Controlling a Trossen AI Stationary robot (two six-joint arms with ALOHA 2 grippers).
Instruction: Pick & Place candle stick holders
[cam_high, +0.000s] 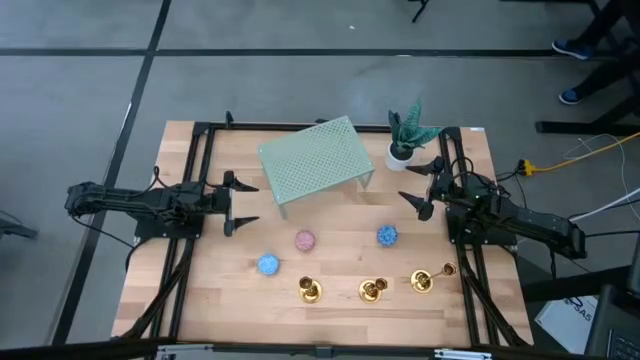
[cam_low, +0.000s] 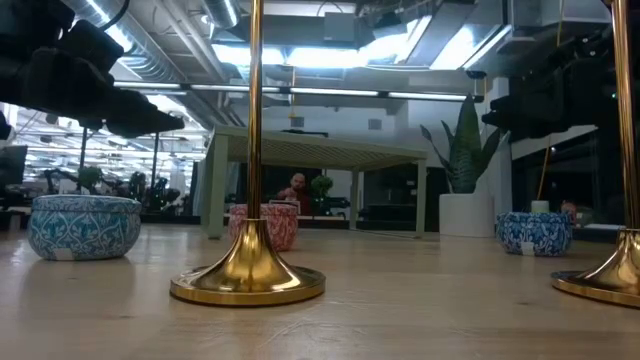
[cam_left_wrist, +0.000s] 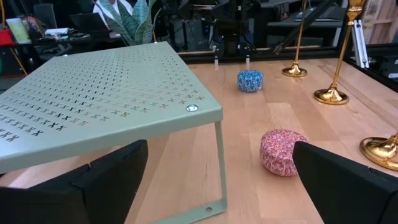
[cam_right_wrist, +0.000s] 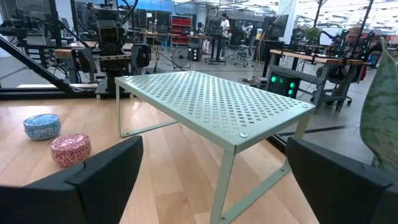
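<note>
Three gold candle stick holders (cam_high: 310, 290) (cam_high: 373, 290) (cam_high: 424, 282) stand upright on their round bases in a row near the table's front edge. The low view shows one base and stem close up (cam_low: 248, 272) and another base at the right (cam_low: 612, 276). The left wrist view shows them too (cam_left_wrist: 331, 94). My left gripper (cam_high: 240, 205) is open at the table's left side, level, pointing at the green shelf. My right gripper (cam_high: 420, 190) is open at the right side, also facing the shelf. Neither has anything between its fingers.
A green perforated metal shelf (cam_high: 315, 160) stands on its legs at the table's far middle, with a potted plant (cam_high: 405, 140) to its right. Two blue round tins (cam_high: 268, 264) (cam_high: 387, 235) and a pink one (cam_high: 305, 240) lie between the shelf and the candle holders.
</note>
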